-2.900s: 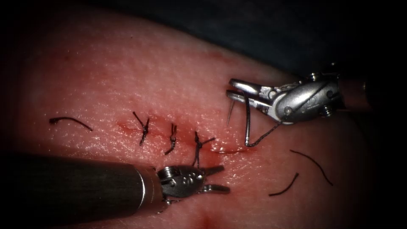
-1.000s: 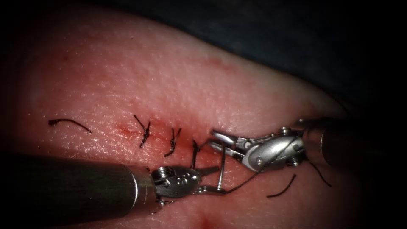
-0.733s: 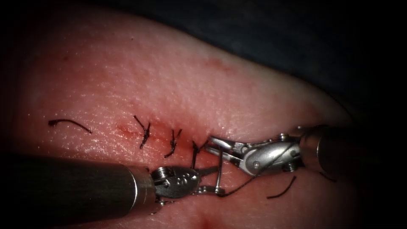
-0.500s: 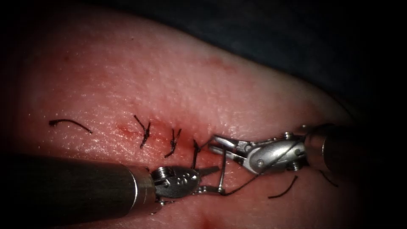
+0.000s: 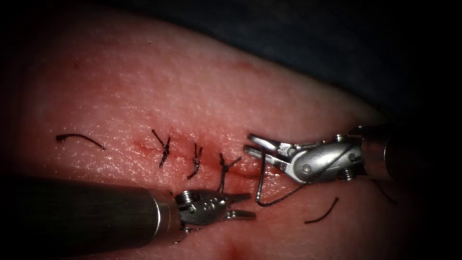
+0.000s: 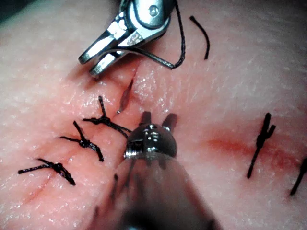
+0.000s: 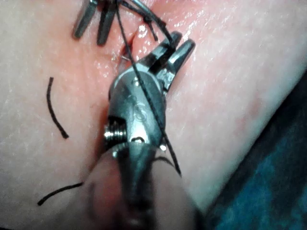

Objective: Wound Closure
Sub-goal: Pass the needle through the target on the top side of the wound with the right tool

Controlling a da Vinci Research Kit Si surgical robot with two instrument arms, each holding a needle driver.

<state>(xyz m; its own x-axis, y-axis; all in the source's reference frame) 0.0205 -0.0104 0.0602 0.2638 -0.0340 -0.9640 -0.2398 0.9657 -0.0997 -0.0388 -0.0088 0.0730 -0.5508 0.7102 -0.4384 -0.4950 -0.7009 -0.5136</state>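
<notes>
Endoscope view: your right tool (image 5: 249, 143) had its jaws clamped on the needle (image 5: 260, 178) near the end away from the thread (image 5: 284, 195). The needle hung free of the tissue (image 5: 192, 86), over the cut (image 5: 246, 174) to the right of the last stitch (image 5: 224, 166). Your left tool (image 5: 243, 206) sat w/ jaws apart, holding nothing. Risk, imo: w/ a grip that far out, the needle could swivel on contact. Left wrist view: the left jaws lay close to that stitch's tails and could've caught them. Right wrist view: thread ran across the right tool's body, so wrist rotation might've snagged it and tugged the needle.
</notes>
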